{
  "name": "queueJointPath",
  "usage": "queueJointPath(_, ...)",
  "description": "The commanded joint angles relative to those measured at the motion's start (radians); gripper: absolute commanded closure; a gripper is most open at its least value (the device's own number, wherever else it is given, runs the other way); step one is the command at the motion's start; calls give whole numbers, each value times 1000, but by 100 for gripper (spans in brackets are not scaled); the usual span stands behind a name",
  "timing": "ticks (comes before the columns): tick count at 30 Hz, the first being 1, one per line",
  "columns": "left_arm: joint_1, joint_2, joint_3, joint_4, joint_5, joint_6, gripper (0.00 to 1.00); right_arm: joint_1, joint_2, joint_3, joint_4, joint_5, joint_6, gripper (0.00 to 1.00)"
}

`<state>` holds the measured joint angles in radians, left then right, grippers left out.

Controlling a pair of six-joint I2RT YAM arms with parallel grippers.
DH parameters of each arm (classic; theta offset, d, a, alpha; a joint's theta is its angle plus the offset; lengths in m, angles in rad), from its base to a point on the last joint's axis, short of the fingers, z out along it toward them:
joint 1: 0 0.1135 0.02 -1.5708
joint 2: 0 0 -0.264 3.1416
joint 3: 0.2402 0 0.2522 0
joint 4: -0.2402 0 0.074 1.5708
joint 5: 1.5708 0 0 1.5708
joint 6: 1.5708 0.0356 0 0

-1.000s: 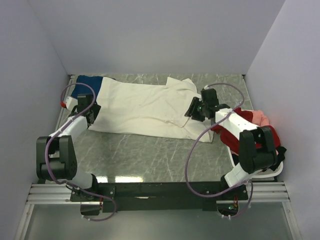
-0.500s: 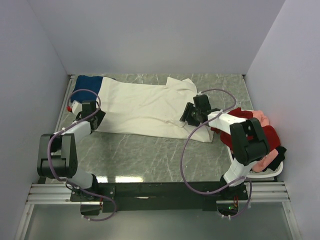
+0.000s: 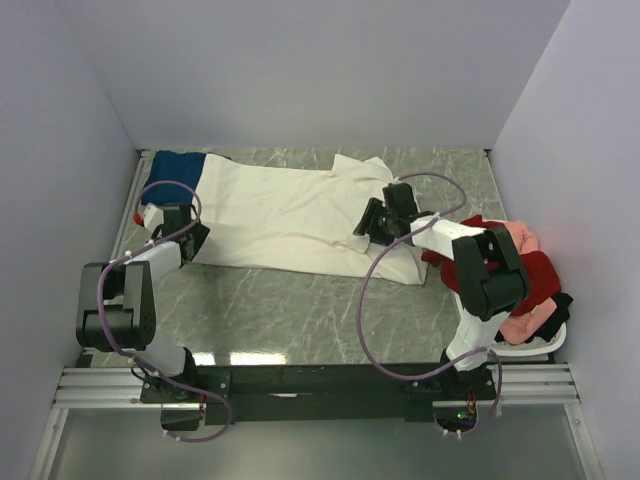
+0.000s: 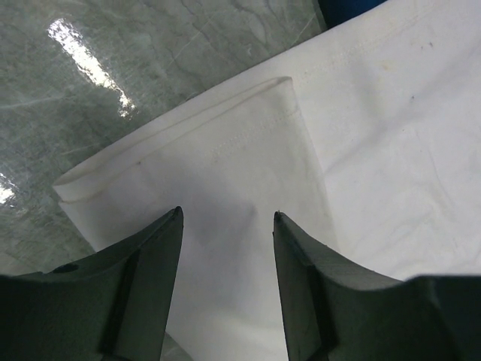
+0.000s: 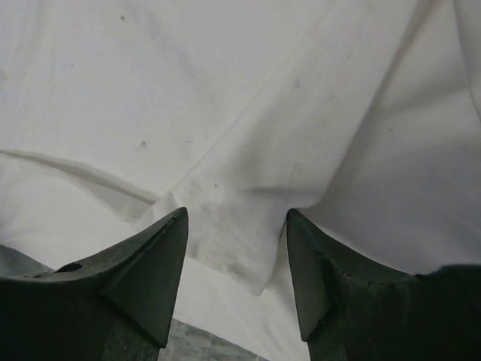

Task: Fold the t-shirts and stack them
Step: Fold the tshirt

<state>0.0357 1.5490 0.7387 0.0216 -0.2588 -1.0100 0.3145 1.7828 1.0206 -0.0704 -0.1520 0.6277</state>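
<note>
We see a cream-white cloth t-shirt point(image 3: 285, 215) spread flat across the far half of the grey-green marbled bench point(image 3: 300, 300), running crosswise from near the left edge to past the middle. Its far left end lies against a dark blue cloth t-shirt point(image 3: 178, 166) tucked into the far left corner. We find the left gripper point(image 3: 192, 238) low over the cream shirt's near left corner. The wrist view shows its two dark fingers point(image 4: 143, 263) parted wide, astride a doubled hem and clamping nothing. The right gripper point(image 3: 366, 222) sits over the shirt's right end. Its fingers point(image 5: 150, 263) are likewise spread wide, with a small ridge of cream cloth between the tips that is not pinched. At the right edge, a heap of red, pink and black cloth t-shirts point(image 3: 540, 275) fills a white plastic basket point(image 3: 530, 345).
</note>
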Motion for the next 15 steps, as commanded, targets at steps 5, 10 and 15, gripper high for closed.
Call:
queueJointPath(5,18,-26,-13,24,10,25,44,0,59,131,55,-84,61,39)
queueJointPath(10,21,-49,-13,14,18,25,44,-2,144,258,60,-149,108,40)
queueJointPath(15,21,-79,-9,1,32,27,44,-3,208,354,24,-170,116,42)
